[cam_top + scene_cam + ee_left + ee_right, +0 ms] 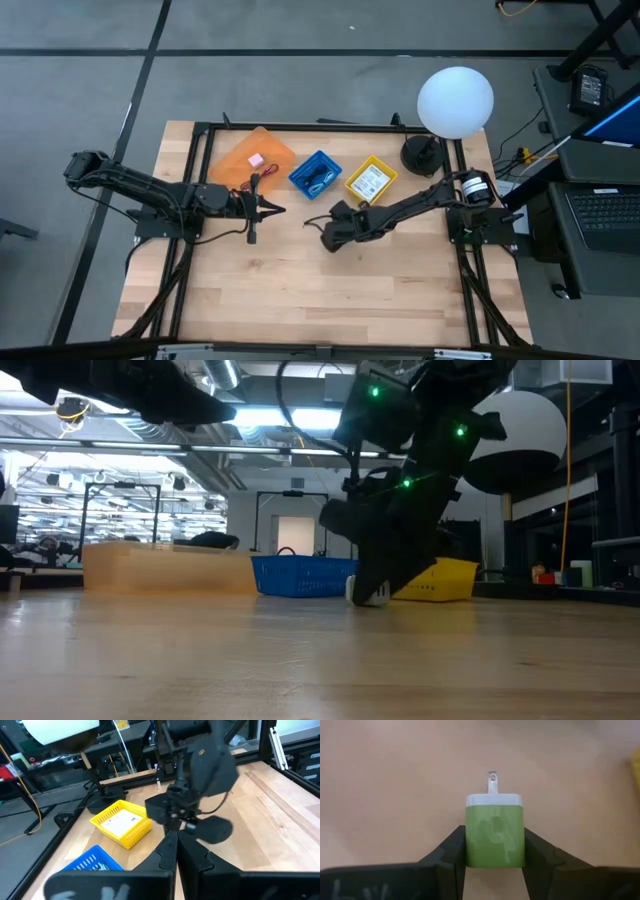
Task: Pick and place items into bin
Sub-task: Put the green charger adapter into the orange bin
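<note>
My right gripper (494,851) is clamped on a green plug adapter (494,830) down on the table (330,300), mid-table, near the yellow bin (371,180). It is not yet binned. Left gripper (270,209) waits closed, left of centre.

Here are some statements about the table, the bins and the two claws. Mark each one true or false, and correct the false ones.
1. The right claw is closed on a green charger plug. True.
2. The yellow bin holds a white printed packet. True.
3. The left claw is wide open. False: it is shut and holds nothing.
4. The pink block lies in the blue bin. False: it lies in the orange bin.
5. The green charger plug is already inside a bin. False: it is at the bare wooden table.
</note>
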